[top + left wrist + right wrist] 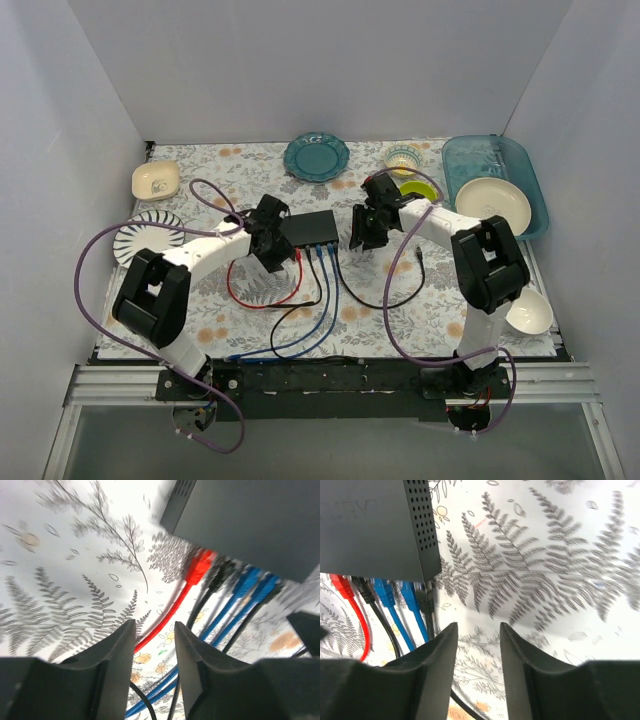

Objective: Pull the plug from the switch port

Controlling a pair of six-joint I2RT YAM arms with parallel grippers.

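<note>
The black switch (pixel 309 229) lies mid-table on the fern-print cloth, its sockets facing the near edge. A red plug (pixel 200 565), a black plug (pixel 217 576), two blue plugs (pixel 252 582) and another black plug (pixel 424 600) sit in its ports. My left gripper (pixel 154 630) is open and empty just left of the switch (pixel 250 520), above the red cable (pixel 165 620). My right gripper (pixel 477 632) is open and empty just right of the switch (pixel 370 525), over bare cloth beside the rightmost black plug. It shows in the top view (pixel 364 232), as does the left gripper (pixel 272 240).
A teal plate (pixel 316 157), a small patterned bowl (pixel 403 158), a teal tray (pixel 532 215) holding a cream plate (pixel 492 203), a cream dish (pixel 155 180), a striped plate (pixel 143 233) and a white bowl (pixel 530 313) ring the table. Cables (pixel 310 310) trail toward the near edge.
</note>
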